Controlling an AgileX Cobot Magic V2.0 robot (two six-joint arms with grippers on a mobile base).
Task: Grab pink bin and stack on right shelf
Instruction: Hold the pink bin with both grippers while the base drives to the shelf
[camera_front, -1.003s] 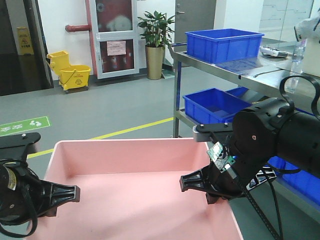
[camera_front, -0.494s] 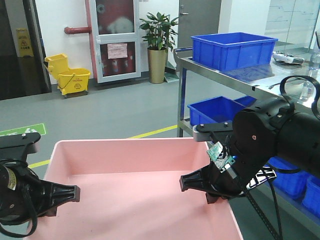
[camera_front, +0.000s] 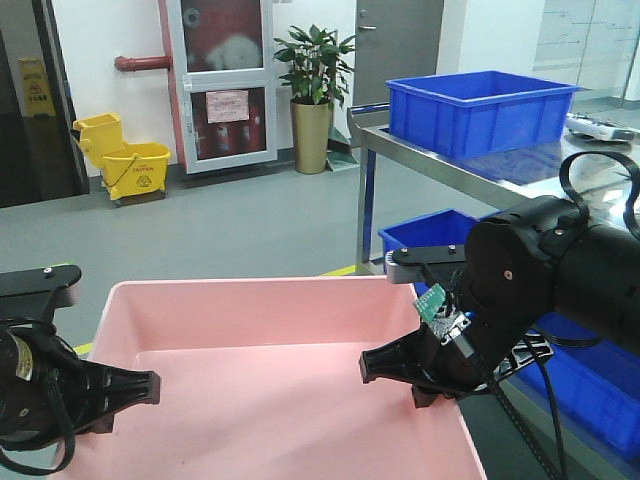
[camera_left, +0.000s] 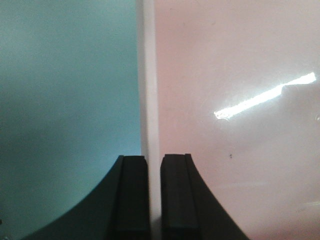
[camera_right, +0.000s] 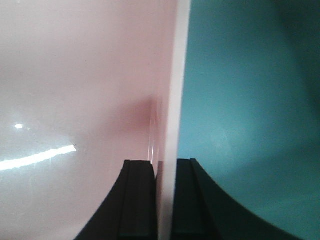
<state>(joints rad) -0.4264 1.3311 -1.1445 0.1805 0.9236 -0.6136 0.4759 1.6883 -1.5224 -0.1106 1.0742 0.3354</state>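
The pink notice (camera_front: 227, 105) on the door and the print on the yellow mop bucket (camera_front: 130, 165) are too small for me to read. Since half a second ago the right shelf (camera_front: 450, 160) and its blue crate (camera_front: 480, 108) have drifted slightly rightward and the green floor marking has left the front view, while the pink bin (camera_front: 280, 400) stays low between my arms, left of that shelf. Only my wrist cameras show the grip: my left pincer (camera_left: 154, 165) and right pincer (camera_right: 164, 167) each pinch the bin's rim, one finger inside, one outside.
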